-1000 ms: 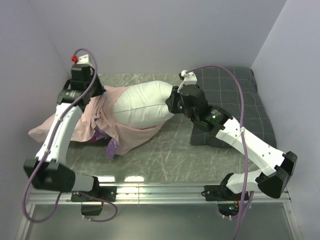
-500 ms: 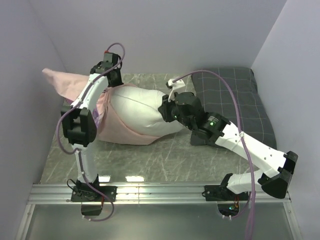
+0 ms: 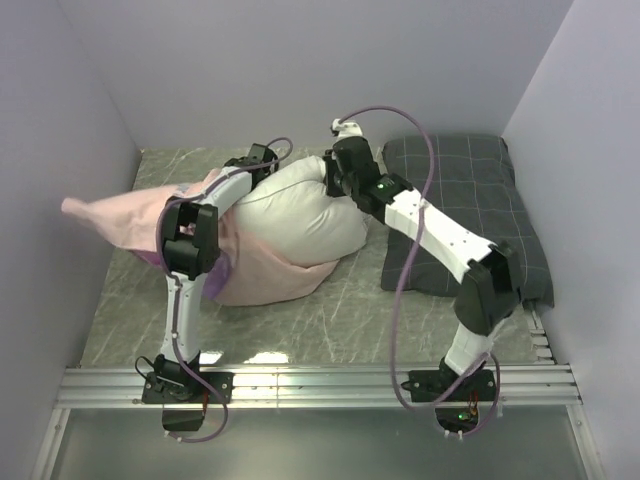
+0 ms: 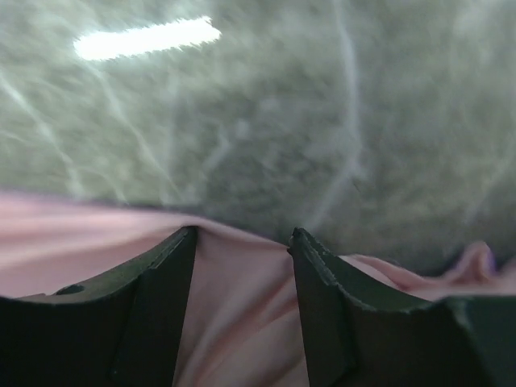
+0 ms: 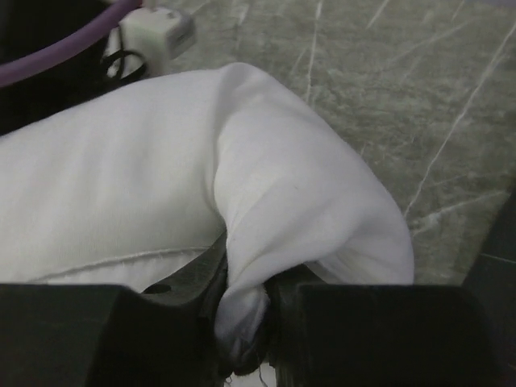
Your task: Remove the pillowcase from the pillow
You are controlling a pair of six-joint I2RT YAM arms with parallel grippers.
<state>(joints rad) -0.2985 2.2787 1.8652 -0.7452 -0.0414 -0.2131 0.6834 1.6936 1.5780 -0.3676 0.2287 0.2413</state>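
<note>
On the counter the white pillow lies half out of the pink pillowcase bunched at its left end, the right pincer clenched on a pillow corner, apparently as anchor, the left pincer released above the cloth.

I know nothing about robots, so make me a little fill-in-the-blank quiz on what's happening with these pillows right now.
1. The right gripper pinches a fold of the ___ pillow.
2. The left gripper, over the pillowcase, is ___.
3. The grey checked pillow lies on the ___ side of the table.
Missing words: white, open, right.
</note>
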